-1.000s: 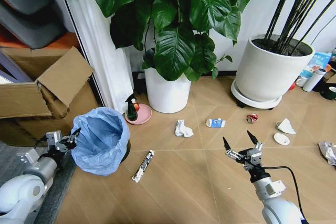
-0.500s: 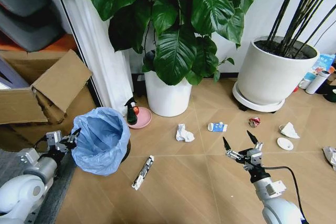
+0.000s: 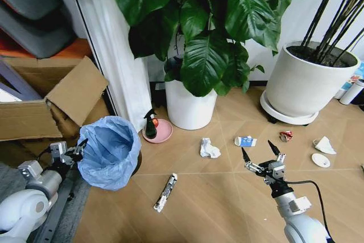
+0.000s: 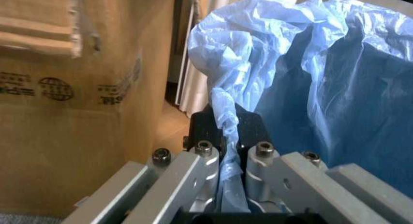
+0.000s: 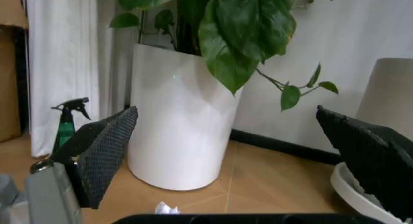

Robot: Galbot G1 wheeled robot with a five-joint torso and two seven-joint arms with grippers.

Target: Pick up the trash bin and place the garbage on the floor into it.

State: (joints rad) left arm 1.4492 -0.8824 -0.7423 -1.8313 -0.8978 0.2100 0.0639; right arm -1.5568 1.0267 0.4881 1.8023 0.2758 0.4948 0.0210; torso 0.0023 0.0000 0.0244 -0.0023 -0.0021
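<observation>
Left gripper (image 3: 75, 148) at lower left, fingers (image 4: 206, 158) clamped on the light-blue liner at the rim of the trash bin (image 3: 110, 151). Right gripper (image 3: 260, 152) spread wide and empty, above the floor (image 3: 216, 197). Garbage scattered ahead: paper wad (image 3: 209, 148), small carton (image 3: 245, 141), crushed red can (image 3: 286, 135), white lid (image 3: 321, 160). Behind: white plant pot (image 3: 190, 105), spray bottle (image 3: 151, 124), cardboard box (image 3: 51, 103). Left wrist view: liner bunched between the fingers. Right wrist view: pot wall (image 5: 177, 117) and baseboard.
</observation>
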